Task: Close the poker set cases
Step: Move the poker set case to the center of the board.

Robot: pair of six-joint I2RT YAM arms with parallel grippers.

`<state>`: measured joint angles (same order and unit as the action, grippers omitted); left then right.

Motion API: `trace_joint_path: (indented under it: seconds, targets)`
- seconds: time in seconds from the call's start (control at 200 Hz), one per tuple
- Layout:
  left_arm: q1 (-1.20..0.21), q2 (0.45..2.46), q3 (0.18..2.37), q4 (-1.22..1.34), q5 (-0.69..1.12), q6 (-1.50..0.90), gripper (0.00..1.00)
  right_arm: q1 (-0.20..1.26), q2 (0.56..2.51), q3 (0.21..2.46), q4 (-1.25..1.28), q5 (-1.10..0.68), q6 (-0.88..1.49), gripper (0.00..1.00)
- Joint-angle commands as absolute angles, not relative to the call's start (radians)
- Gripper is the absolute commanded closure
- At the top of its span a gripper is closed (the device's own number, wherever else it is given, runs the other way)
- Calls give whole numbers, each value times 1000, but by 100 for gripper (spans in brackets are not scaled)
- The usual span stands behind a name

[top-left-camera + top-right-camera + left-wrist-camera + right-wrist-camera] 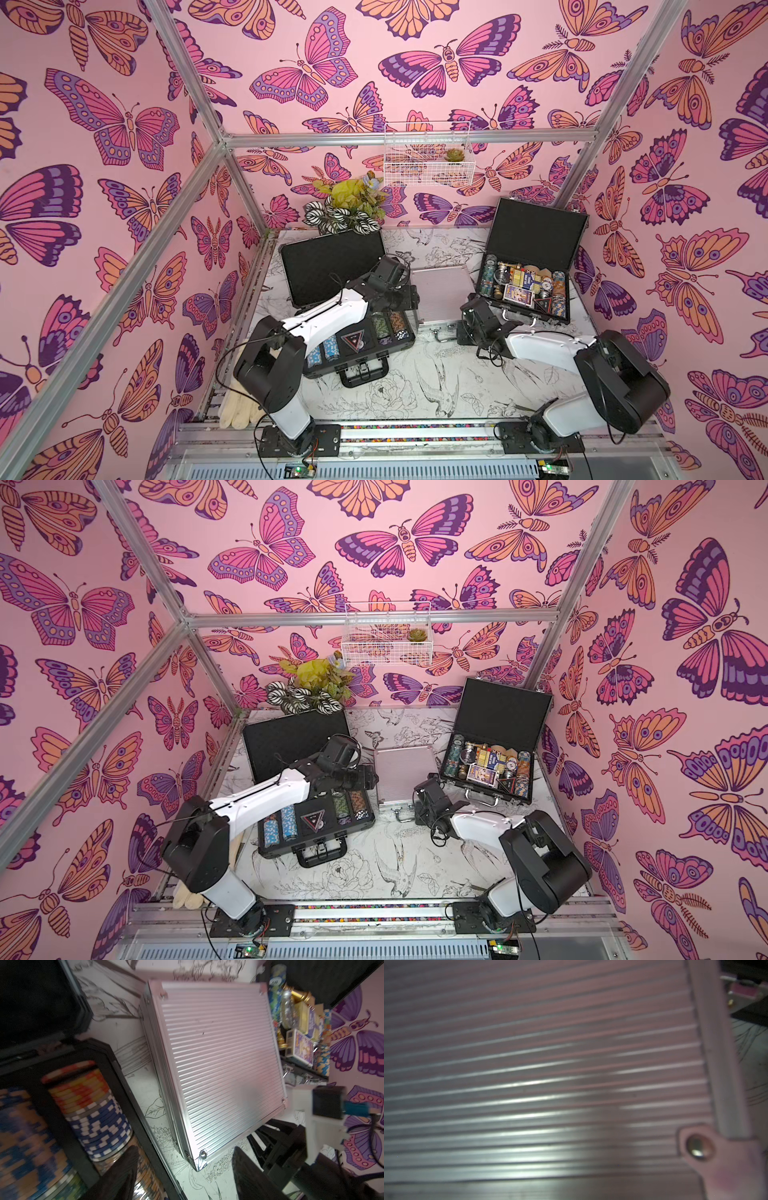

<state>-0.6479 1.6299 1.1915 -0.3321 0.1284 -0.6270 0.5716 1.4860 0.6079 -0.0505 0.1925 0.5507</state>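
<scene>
The left gripper (185, 1159) has its jaws wide apart, holding nothing. Just ahead of them lies the small silver ribbed aluminium case (218, 1064), lid down. Beside them the large dark-grey plastic case (328, 266) stands open, coloured chips (91, 1109) showing. The right gripper (468, 302) sits close over the silver case's lid corner; whether its jaws are apart or together I cannot tell. Past it the flat black silver-trimmed case (536, 232) stands open.

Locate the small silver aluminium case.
The silver aluminium case lies closed mid-table in both top views, between the open dark-grey case on the left and the open black silver-trimmed case.
</scene>
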Motion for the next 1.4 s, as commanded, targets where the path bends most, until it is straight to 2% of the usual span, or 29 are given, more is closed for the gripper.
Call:
trace_joint_path:
  seconds: [0.0, 0.606, 0.957, 1.127, 1.392]
  targets:
    - [-638, 1564, 1190, -395, 81, -626, 27, 564, 1517, 660, -35, 230, 569, 78]
    - [-576, 1398, 1133, -456, 17, -640, 26, 519, 1774, 956, -35, 157, 567, 77]
    - [-550, 1379, 1123, -463, 18, -637, 26, 464, 1940, 1163, -86, 110, 507, 72]
    - [-541, 1378, 1117, -467, 20, -637, 26, 454, 1979, 1236, -93, 71, 456, 65]
    - [-538, 1384, 1127, -471, 34, -635, 25, 442, 2037, 1360, -144, 47, 421, 64]
